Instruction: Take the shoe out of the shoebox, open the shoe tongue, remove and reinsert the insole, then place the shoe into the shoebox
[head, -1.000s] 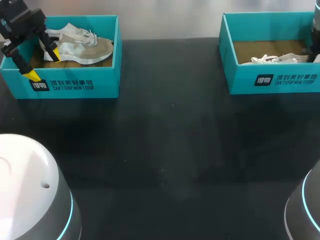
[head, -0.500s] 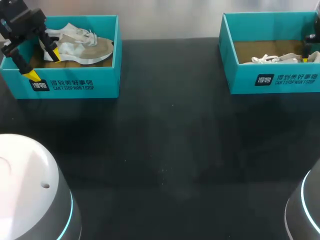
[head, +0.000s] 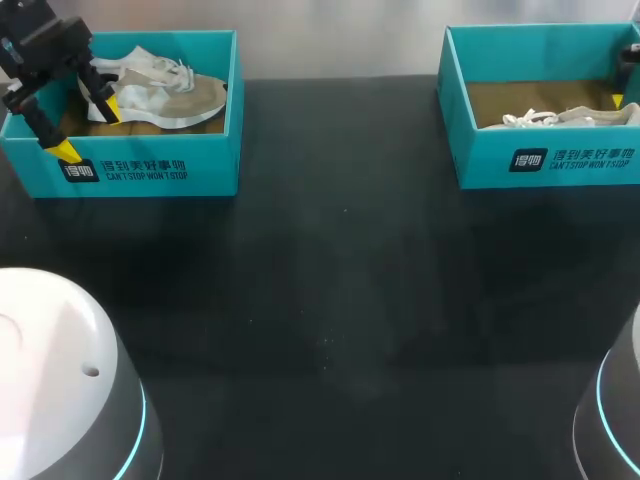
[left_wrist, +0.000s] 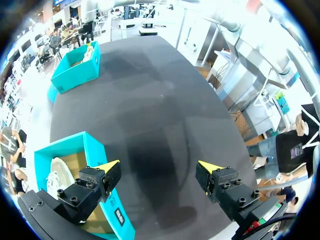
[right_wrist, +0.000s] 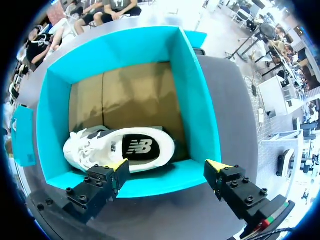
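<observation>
1. The right gripper hangs open with its fingers wide apart. One fingertip is over the near wall of the right shoebox, and the other is outside the box's corner.
2. The white shoe lies inside, just ahead of the fingertips and against that near wall. Its long axis runs parallel to the line between the fingertips, with the toe towards my left. The opening faces the gripper, showing the insole.
3. The left gripper is also open, above the front wall of the left shoebox. One fingertip is over one end of a beige shoe that lies lengthwise in the box.
</observation>
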